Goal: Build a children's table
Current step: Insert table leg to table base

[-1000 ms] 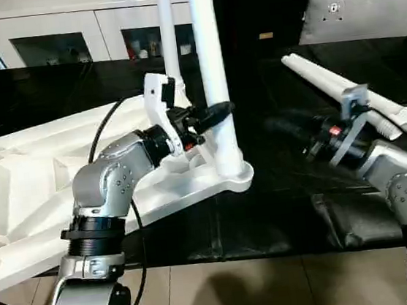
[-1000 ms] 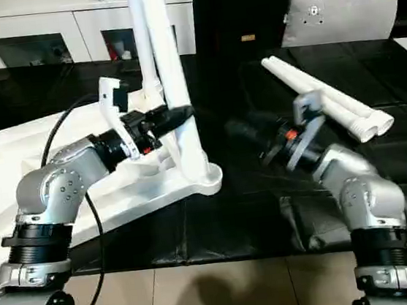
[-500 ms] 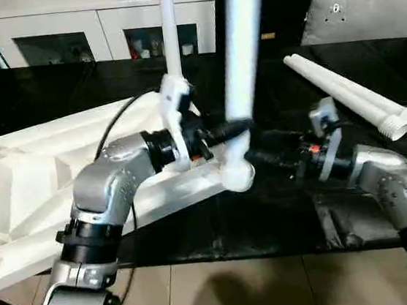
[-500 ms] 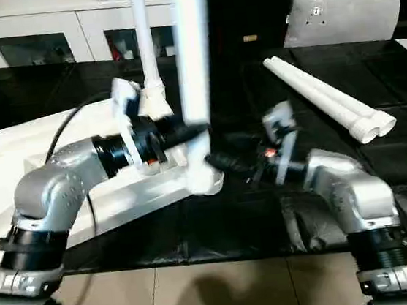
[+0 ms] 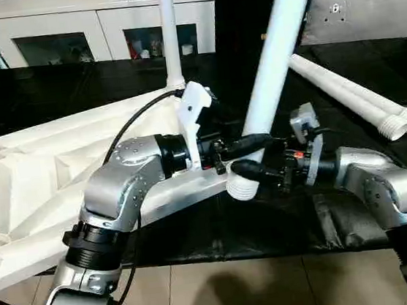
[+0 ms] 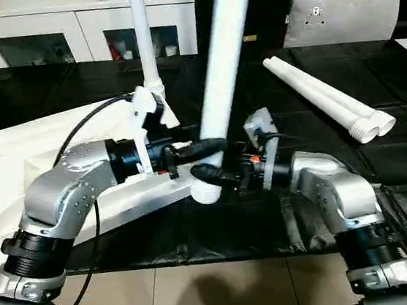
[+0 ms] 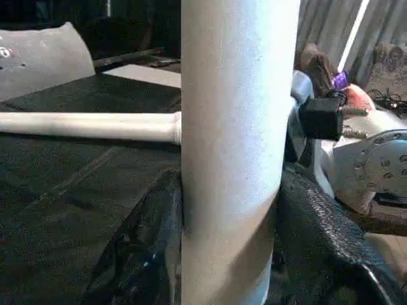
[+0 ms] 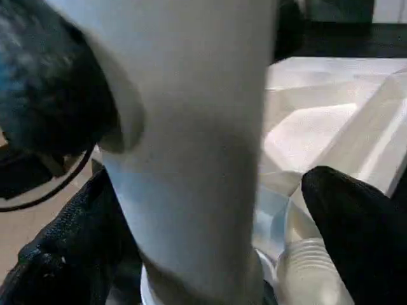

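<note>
On the black table (image 5: 198, 234), the left end effector (image 5: 250, 144) grips a tapered tube leg (image 5: 273, 56), now tilted out of the corner socket of the ribbed tabletop (image 5: 31, 187) where it stood upright a second ago, so reseating is likely needed, with the right end effector (image 5: 253, 172) wide open around its threaded base.

Both head cameras look forward and down over the black desk (image 5: 35, 98) from slightly offset spots. Each wrist camera sits very close, facing along its fingers (image 7: 318, 229) at the same tilted white leg (image 5: 274, 63).
</note>
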Controlling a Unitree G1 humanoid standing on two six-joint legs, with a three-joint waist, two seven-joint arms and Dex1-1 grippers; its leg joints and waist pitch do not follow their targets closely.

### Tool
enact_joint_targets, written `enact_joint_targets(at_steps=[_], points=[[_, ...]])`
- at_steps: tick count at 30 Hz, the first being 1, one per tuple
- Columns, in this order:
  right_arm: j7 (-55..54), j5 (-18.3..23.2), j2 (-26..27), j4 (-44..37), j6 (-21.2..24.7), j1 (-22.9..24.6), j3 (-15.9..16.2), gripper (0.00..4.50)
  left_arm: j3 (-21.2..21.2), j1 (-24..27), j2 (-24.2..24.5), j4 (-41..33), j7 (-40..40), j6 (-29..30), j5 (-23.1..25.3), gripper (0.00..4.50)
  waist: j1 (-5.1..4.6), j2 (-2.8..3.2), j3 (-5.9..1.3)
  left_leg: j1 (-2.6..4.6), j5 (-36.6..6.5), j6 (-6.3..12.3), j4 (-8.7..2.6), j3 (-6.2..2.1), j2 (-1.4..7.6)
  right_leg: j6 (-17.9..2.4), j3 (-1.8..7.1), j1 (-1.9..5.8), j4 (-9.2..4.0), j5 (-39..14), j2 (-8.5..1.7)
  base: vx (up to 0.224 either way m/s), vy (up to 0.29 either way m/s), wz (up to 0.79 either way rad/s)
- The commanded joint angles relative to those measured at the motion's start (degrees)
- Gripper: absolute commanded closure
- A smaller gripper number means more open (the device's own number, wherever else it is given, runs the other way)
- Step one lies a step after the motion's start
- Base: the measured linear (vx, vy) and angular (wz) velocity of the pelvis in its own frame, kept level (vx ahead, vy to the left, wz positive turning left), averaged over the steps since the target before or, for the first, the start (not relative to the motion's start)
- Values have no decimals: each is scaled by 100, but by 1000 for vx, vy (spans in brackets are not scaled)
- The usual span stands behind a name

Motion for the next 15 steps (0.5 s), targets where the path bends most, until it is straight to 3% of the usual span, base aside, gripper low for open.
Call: enact_joint_targets(at_steps=[1,3,15], points=[[57,-29,-11,1,-55,-99,35,19,-22,-41,4,-155,-33,-56,49,261,8,-76,-459,99,-941,145,-334,-69,215,-1000,243,291,-426,-1269,-393,0,0,0],[84,-76,-18,37,-82,-112,68,19,-36,-44,8,-148,-52,-70,59,261,7,-79,-459,101,-943,144,-335,-70,216,-999,242,289,-423,-1260,-389,0,0,0],[205,-110,-36,64,-69,-110,116,139,-86,-27,36,-207,-91,-47,44,261,4,-81,-460,100,-932,162,-331,-68,215,-998,241,291,-419,-1265,-388,0,0,0]])
